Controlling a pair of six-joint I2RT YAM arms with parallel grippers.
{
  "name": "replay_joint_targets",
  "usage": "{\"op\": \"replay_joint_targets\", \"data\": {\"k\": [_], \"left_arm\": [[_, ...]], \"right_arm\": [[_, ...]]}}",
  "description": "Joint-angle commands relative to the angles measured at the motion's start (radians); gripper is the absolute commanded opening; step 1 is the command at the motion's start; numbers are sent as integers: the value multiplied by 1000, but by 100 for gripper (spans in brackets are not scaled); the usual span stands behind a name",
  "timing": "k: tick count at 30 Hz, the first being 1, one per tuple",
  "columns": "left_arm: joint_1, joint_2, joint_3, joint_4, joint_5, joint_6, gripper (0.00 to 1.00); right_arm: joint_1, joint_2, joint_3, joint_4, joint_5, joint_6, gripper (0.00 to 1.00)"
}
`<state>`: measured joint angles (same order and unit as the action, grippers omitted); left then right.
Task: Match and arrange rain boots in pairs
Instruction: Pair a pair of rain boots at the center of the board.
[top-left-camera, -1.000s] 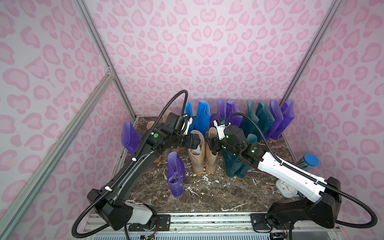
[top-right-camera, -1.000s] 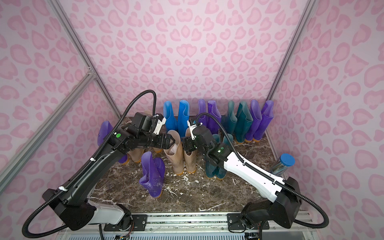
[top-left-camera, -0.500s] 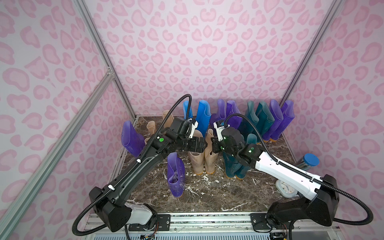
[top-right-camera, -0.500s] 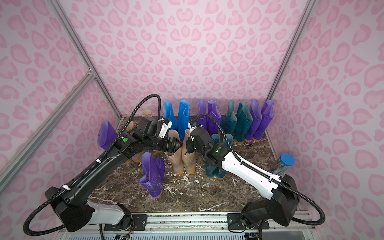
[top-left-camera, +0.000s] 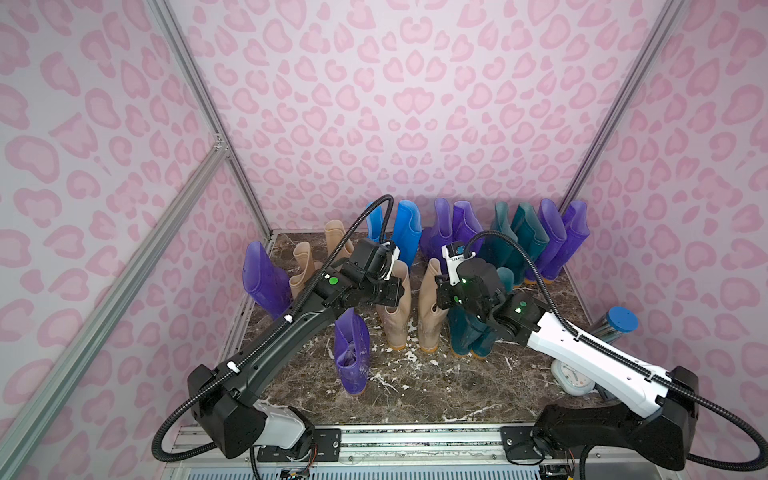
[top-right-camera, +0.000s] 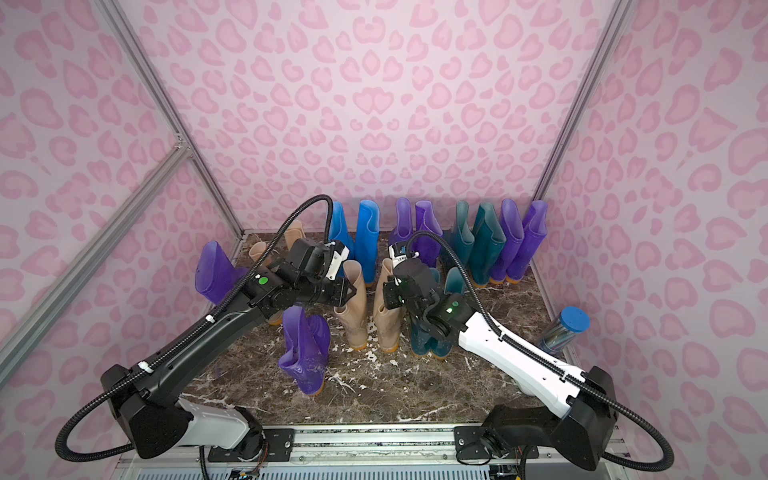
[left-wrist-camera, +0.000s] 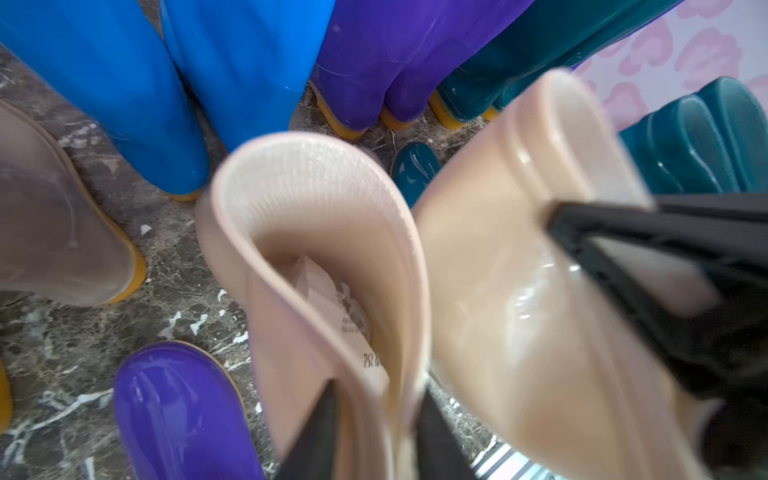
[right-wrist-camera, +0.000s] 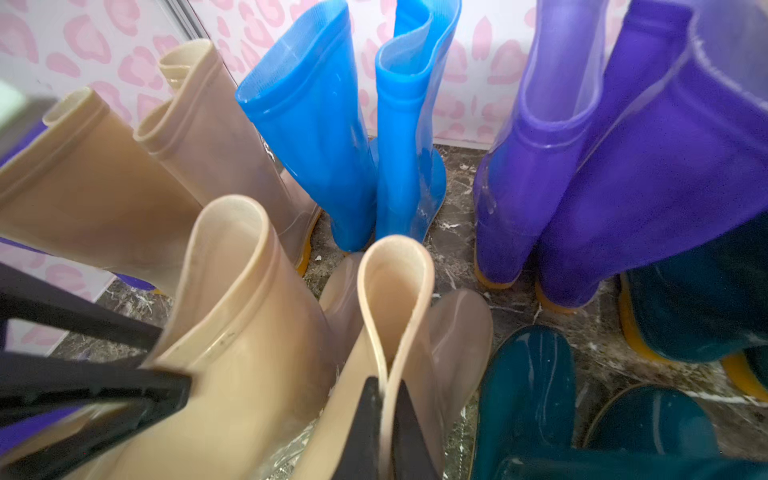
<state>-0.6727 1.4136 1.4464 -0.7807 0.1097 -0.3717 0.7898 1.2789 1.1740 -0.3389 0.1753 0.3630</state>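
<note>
1. The left gripper (left-wrist-camera: 376, 392) is closing on the rim of the left beige boot (top-left-camera: 395, 324), which stands upright on the marble tabletop (top-left-camera: 415, 386).
2. The right gripper (right-wrist-camera: 387, 386) clamps the rim of the right beige boot (top-left-camera: 430, 320), upright just beside it.

We found a row of rain boots (top-left-camera: 528, 232) along the back wall (top-left-camera: 395, 124), upper centre to right. Below it the left middle boot (top-left-camera: 392, 324) stood just beside the right middle boot (top-left-camera: 428, 320), with two more boots (top-left-camera: 467, 336) close at their right. A lone boot (top-left-camera: 351, 353) stood lower left of them, and three further boots (top-left-camera: 301, 262) upper left. A cylinder (top-left-camera: 619, 324) sat at the right edge, a clock (top-left-camera: 569, 376) below it.
</note>
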Motion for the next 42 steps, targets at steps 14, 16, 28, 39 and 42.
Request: {"op": "replay_joint_targets", "data": {"k": [14, 16, 28, 39, 42], "left_arm": [[-49, -24, 16, -6, 107, 75, 2], [-49, -30, 16, -17, 111, 103, 2], [-49, -102, -51, -24, 86, 189, 2], [-50, -130, -125, 4, 36, 200, 2], [-50, -146, -128, 9, 22, 187, 17]], "right_arm": [[-51, -48, -56, 101, -147, 25, 0], [-51, -55, -56, 106, -158, 30, 0], [-32, -62, -81, 132, -247, 55, 0], [-75, -111, -156, 116, -245, 56, 0], [-77, -115, -176, 119, -270, 70, 0]]}}
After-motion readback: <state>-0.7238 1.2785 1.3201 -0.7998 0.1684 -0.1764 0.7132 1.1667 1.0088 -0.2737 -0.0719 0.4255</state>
